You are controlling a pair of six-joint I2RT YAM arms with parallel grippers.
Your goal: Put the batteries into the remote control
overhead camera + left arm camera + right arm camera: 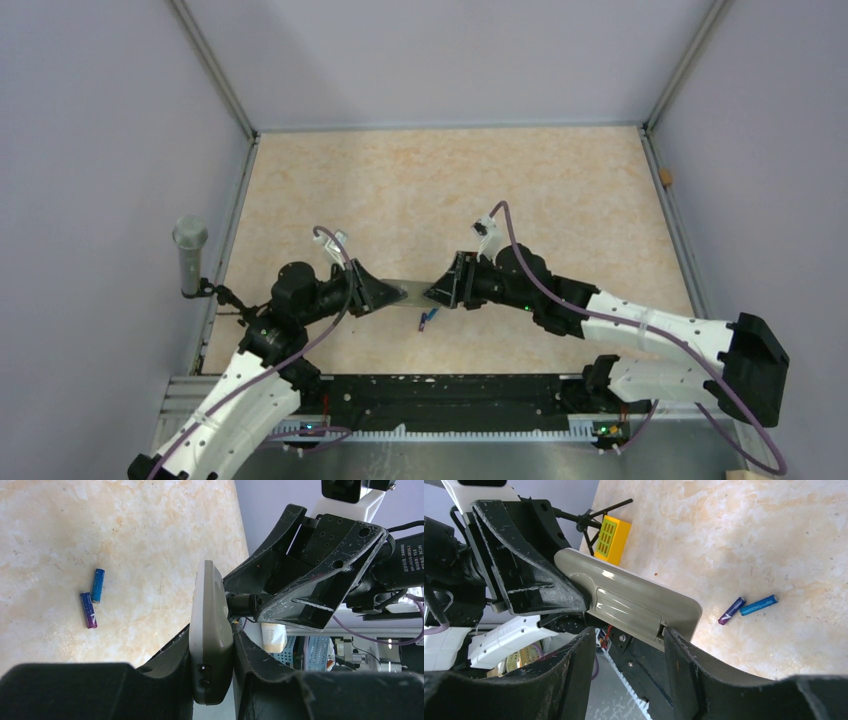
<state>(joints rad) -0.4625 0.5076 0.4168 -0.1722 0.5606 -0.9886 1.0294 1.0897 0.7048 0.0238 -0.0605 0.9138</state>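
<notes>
Jaws of my left gripper (212,630) are clamped across the thickness of the remote control (207,605), at one end, holding it off the table (450,190) so that its back can be worked on. Jaws of my right gripper (626,635) stand apart at the other end. Their fingertips straddle the battery cover (626,607) on the grey back, and as far as I can see they grip nothing. I judge they are placed to slide that cover off. The remote's long axis runs level from left gripper to right. It is held flat, back up, with the cover end toward my right arm. The batteries (749,607) lie loose on the table just below, close beside each other.
</notes>
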